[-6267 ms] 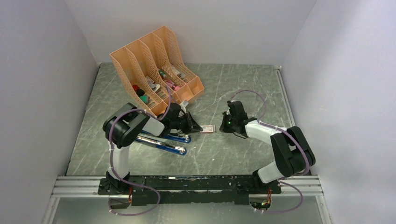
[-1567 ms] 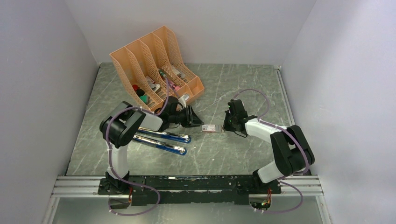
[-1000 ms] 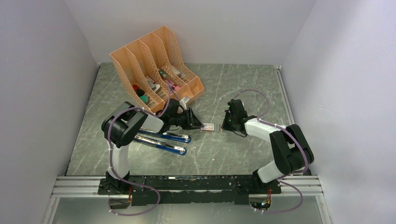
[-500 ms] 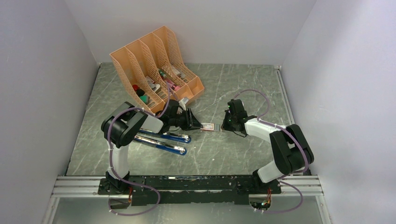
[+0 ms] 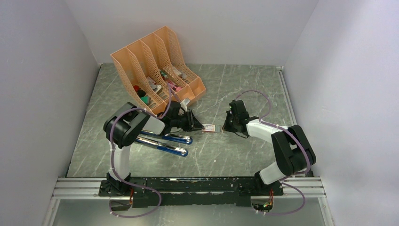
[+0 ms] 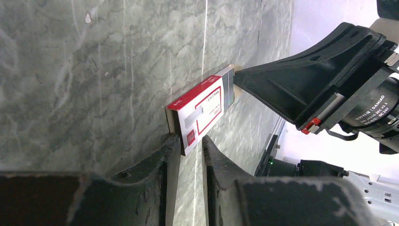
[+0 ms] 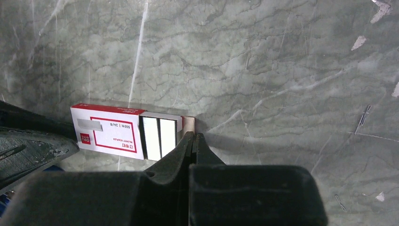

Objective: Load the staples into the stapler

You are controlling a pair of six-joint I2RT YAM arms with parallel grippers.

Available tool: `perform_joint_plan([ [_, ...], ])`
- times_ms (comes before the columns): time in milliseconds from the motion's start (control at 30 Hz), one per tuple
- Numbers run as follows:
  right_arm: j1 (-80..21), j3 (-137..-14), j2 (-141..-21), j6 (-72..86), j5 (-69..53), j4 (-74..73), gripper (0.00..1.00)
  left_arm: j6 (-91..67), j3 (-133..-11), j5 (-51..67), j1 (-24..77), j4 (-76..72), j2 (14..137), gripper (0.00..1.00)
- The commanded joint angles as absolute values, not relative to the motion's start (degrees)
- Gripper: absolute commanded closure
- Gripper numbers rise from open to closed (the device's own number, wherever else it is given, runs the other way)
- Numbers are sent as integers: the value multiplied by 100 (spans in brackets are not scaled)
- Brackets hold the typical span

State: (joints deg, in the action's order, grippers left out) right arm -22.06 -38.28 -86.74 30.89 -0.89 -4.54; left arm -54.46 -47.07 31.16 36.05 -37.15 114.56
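we saw the left gripper (image 6: 190,141) closing on the staple box (image 6: 200,110); the right gripper (image 7: 194,136), closed, touched its 3 o'clock end, staples (image 7: 159,136) showing.

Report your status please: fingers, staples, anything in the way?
Left fingers closing on the staple box end. Right fingers shut, tips at tray. Staples showing, not loaded. Stapler open; nothing blocking.

File rack (image 5: 141,59) and stapler (image 5: 168,149) hem the left side; table (image 5: 256,87) opens rightward.
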Motion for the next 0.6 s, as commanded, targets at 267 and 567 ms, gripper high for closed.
perform_joint_plan([
  [267,-2187,-3797,-8857,3088,-173,-637,100,-5517,-4845,3233,3596,-4119,11557,78],
  [567,-2188,-3764,-8846,3090,-134,-667,100,-5541,-4844,3244,3602,-4114,11564,93],
])
